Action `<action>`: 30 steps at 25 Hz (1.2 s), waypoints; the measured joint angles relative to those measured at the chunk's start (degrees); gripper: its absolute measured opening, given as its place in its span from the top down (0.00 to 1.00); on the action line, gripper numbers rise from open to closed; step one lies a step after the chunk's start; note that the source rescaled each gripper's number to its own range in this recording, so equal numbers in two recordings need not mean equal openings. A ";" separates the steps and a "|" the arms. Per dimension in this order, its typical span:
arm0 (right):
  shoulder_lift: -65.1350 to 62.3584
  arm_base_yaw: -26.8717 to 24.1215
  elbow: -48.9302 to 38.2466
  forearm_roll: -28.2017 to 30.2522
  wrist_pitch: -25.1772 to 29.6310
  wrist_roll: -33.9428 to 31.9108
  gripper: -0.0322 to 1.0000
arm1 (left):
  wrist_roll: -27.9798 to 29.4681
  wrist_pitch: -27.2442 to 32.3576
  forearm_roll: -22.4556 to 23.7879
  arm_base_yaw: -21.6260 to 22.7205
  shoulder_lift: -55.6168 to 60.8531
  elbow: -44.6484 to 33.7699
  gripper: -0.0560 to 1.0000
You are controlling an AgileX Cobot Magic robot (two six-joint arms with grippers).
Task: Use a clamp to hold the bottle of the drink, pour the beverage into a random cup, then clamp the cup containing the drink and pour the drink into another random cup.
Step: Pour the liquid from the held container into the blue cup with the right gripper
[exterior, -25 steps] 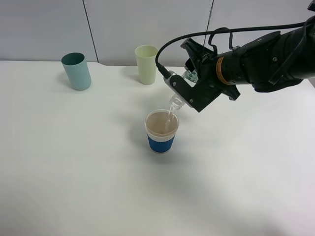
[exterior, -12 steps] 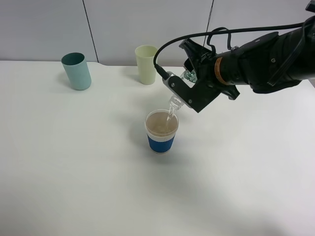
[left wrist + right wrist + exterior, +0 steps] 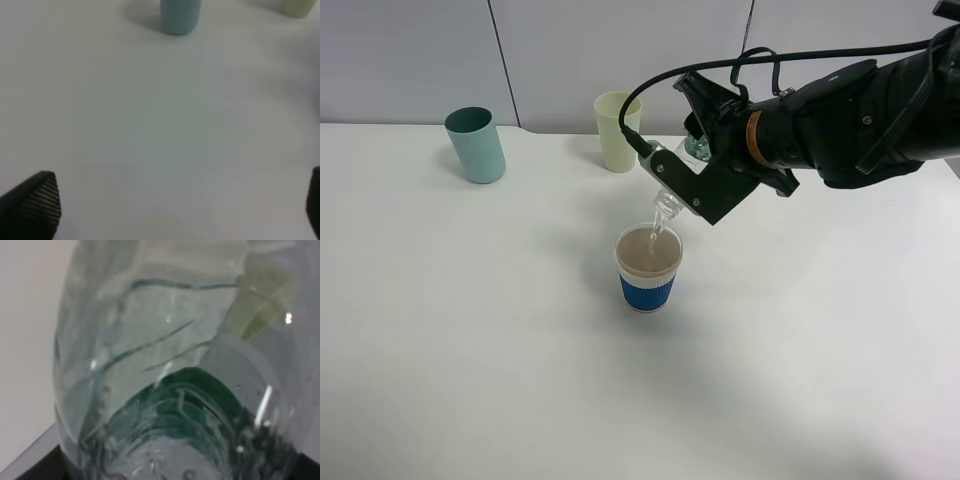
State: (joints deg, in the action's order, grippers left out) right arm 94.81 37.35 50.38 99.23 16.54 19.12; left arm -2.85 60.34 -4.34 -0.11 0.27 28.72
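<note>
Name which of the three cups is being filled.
The short blue-sleeved paper cup, under the tilted clear plastic bottle; the teal tumbler and pale yellow-green tumbler stand apart.

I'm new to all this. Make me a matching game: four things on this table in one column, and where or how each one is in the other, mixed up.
1 bottle
2 blue cup
3 teal tumbler
4 yellow-green tumbler

A upright, back left
B tilted, pouring
C under the bottle's mouth
D upright, back middle

Pairs: 1-B, 2-C, 3-A, 4-D
</note>
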 joint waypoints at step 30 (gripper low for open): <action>0.00 0.96 0.00 0.00 1.37 6.38 0.97 | 0.00 0.07 0.00 0.00 0.00 0.00 0.00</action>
State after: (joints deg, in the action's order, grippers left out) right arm 94.81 38.31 50.38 99.23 17.91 25.50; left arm -2.85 60.42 -4.34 -0.11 0.27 28.72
